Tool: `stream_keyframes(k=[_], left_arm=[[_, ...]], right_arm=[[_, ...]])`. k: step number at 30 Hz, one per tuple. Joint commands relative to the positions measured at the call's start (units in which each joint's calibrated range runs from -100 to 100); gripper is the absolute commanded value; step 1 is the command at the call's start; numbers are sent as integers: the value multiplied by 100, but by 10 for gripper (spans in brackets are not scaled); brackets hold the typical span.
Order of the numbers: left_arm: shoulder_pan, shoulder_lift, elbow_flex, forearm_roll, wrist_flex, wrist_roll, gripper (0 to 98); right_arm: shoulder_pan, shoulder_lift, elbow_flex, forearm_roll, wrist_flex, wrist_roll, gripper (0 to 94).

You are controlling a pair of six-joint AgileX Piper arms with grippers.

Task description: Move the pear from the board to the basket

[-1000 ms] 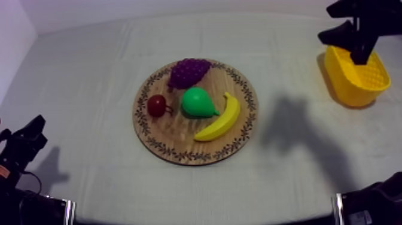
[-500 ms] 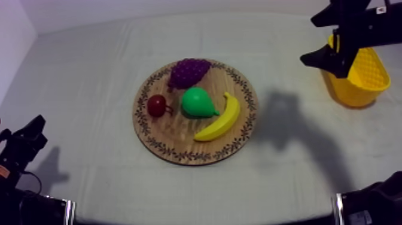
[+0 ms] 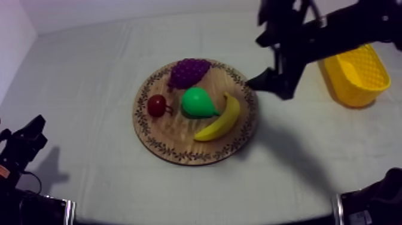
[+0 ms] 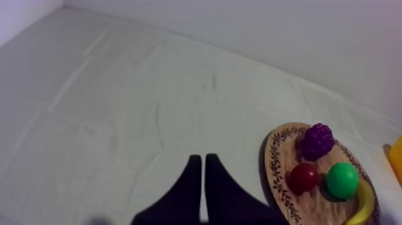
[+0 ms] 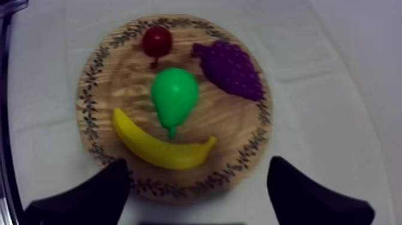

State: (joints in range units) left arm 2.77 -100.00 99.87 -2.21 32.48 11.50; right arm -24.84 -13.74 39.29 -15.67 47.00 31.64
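The pear (image 3: 197,102) lies at the centre of the wooden board (image 3: 173,142), just beside the banana (image 3: 220,119), while the right gripper (image 3: 274,84) hovers over the board's rim with fingers spread and empty, and the left gripper (image 4: 200,179) has its fingers pressed together.

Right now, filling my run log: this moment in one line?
pear on board | right gripper open, over board's edge | left gripper shut

Green pear (image 3: 196,102), yellow basket (image 3: 350,91), leaf-patterned brown board (image 3: 173,136).
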Motion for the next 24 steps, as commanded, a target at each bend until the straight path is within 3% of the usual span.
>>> stream_keyframes(k=[1,10,24], left_arm=[[1,0,2,-2,1,0,1],[1,0,2,-2,1,-2,1],[1,0,2,-2,1,0,1]], right_arm=[[-312,427,-56,64,-257,-94,654],[-716,1953,-614,367,-989,-554,664],[-742,3814,-1684,1067,-1465,-1301,672]])
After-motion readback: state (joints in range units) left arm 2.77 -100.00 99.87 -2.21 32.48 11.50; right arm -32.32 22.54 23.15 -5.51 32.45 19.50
